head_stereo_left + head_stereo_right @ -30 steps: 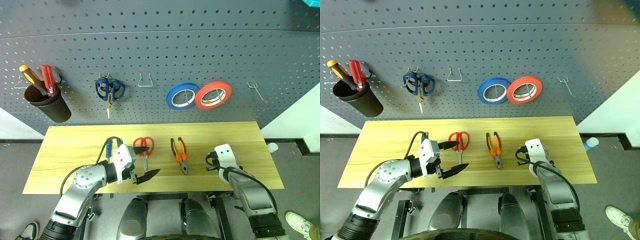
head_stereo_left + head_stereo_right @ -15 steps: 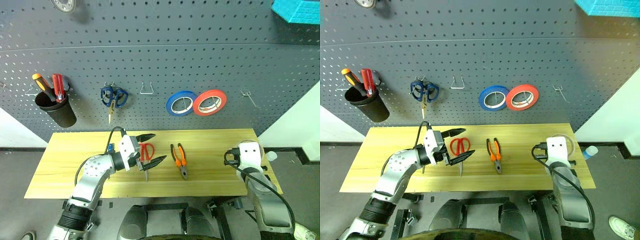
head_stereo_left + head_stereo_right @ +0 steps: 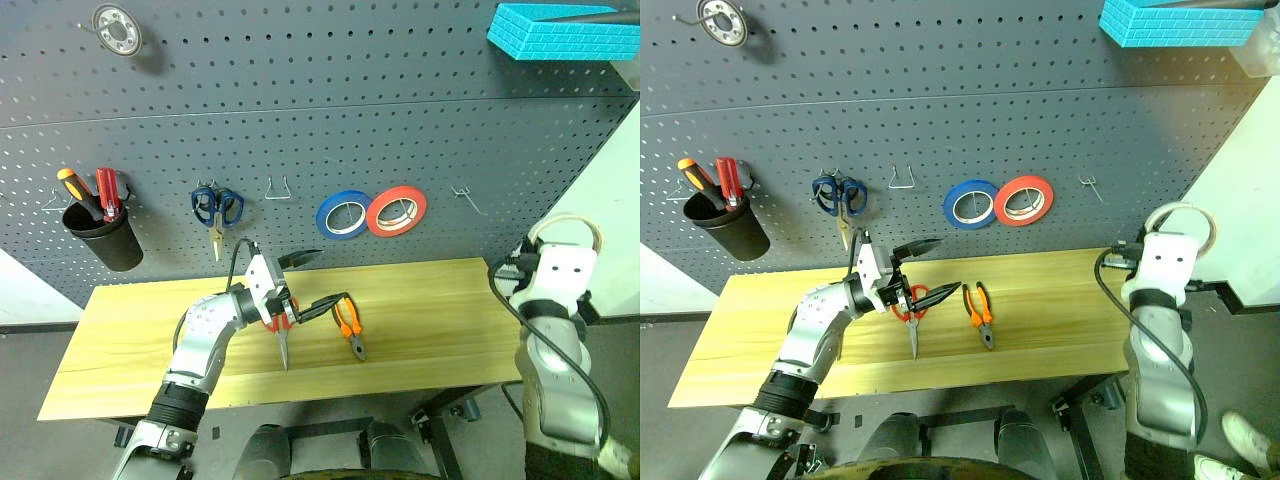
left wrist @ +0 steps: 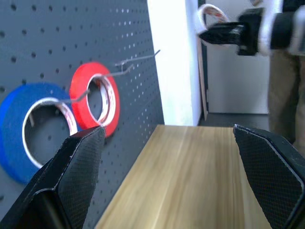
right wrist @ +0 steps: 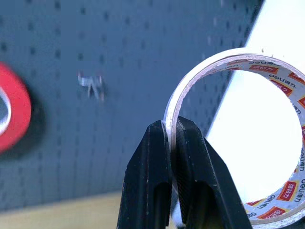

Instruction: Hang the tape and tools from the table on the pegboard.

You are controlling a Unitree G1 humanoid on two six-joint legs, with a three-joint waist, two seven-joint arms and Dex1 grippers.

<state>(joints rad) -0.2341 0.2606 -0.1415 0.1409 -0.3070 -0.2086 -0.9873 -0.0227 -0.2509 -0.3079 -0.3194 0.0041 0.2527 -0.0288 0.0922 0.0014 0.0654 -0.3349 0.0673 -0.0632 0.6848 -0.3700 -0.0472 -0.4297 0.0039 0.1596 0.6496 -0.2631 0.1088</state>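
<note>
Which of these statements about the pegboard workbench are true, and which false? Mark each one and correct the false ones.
1. The right gripper is shut on the whitish-cream roll of tape. True.
2. The orange-and-black-handled pliers hang on the dark grey pegboard. False: they lie on the light wooden table.
3. The left gripper is open. True.
4. The red roll of tape hangs to the left of the blue roll of tape. False: it hangs to its right.
5. The red-handled scissors lie on the table. True.
</note>
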